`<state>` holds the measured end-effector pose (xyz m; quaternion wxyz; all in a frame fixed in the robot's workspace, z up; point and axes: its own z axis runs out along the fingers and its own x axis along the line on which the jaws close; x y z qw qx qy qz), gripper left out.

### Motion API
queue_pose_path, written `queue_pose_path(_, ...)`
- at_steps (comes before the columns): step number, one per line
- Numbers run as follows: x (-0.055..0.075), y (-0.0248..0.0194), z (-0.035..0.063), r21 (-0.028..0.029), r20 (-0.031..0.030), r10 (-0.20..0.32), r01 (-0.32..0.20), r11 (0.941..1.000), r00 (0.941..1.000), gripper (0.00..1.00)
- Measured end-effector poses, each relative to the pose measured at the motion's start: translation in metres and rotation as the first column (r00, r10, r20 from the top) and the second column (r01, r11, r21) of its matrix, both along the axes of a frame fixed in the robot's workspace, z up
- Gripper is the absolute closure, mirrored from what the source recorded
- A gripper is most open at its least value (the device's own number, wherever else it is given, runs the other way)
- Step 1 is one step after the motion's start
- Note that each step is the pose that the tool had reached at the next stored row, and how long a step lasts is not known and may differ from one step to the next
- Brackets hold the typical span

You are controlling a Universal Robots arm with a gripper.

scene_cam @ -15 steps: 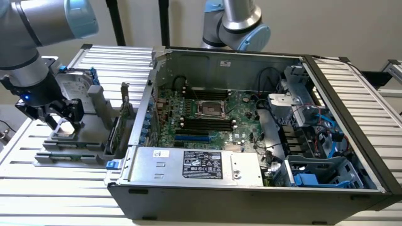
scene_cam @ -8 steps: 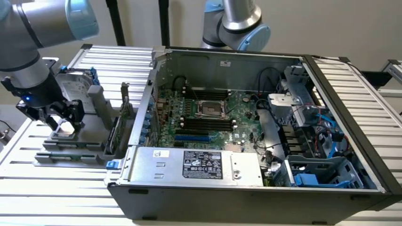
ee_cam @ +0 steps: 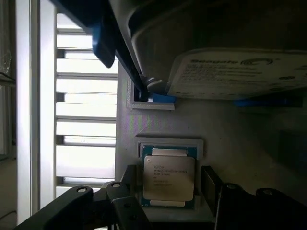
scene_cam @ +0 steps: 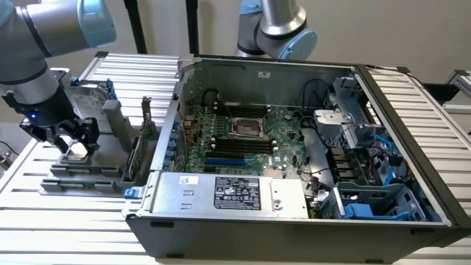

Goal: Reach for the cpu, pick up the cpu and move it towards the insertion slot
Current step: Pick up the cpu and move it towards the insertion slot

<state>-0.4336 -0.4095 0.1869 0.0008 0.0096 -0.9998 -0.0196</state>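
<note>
Off the exterior view's left of the open black computer case [scene_cam: 294, 232], a grey robot arm with pale-blue joint caps [scene_cam: 44, 27] reaches down over a grey plastic holder tray [scene_cam: 81, 179] on the slatted white metal table [scene_cam: 59, 243]. Its black two-fingered gripper [scene_cam: 74, 144] hangs low over the tray. Between the fingers lies the cpu [scene_cam: 74, 150], a small flat square chip with a silver metal top.

In the wrist view the cpu [ee_cam: 169, 177] sits flat in a shallow square recess of the tray [ee_cam: 249, 139]. The gripper [ee_cam: 171, 176] straddles it, one dark finger along each opposite edge. The jaws are released: a thin gap shows at one side, and the chip is not clamped.

Just behind the gripper, farther from the case's front, an upright silver hard drive [scene_cam: 87, 102] stands in the same tray. Its white printed label [ee_cam: 240, 72] shows in the wrist view.

Inside the case a green motherboard [scene_cam: 283, 141] lies flat. Near its middle is the insertion slot [scene_cam: 246, 127], a square socket with a shiny silver frame and a dark centre. It is well apart from the cpu, and long black memory slots [scene_cam: 235, 144] lie beside it. A silver power supply box with a dark label [scene_cam: 228, 193] fills the case's front edge. Behind the case's back wall stands a second grey arm [scene_cam: 276, 27].
</note>
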Motion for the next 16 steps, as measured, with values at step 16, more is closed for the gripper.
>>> queue_pose_path(16, 0.0007, -0.0001, 0.0001, -0.0002, -0.0095, 0.000, 0.000, 1.0000, 1.0000, 0.45)
